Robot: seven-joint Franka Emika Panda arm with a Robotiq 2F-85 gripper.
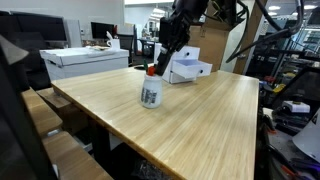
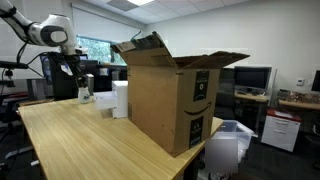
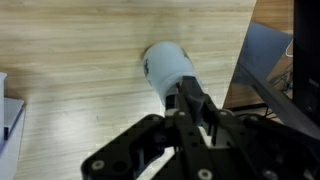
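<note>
Pale wood planks make up the counter (image 1: 205,125), which fills the middle and lower part of an exterior view. The white bottle (image 1: 150,94) stands upright on it, left of the frame's centre and well in from the near edge, with a red and a green item sticking out of its open top. The black end effector (image 1: 158,62) comes down at a slant from the upper middle of the frame, and its tips sit right at these items.

In the wrist view the white bottle (image 3: 166,66) lies in the upper middle of the picture. The end effector (image 3: 192,98) covers its top end from below, so the top itself is hidden. The 2 fingers are drawn in close together there, far from wide open. Whether they actually clamp the bottle's top or only touch it cannot be told.

Just behind the bottle, to the right of it in the frame, a low white box (image 1: 188,70) rests on the counter. A larger white case (image 1: 85,60) sits at the far left corner.

In an exterior view from the opposite end, a big cardboard box (image 2: 170,95) with its flaps open stands in the middle of the frame. The bottle (image 2: 86,95) is small at the left behind it, beneath the end effector (image 2: 72,70).
</note>
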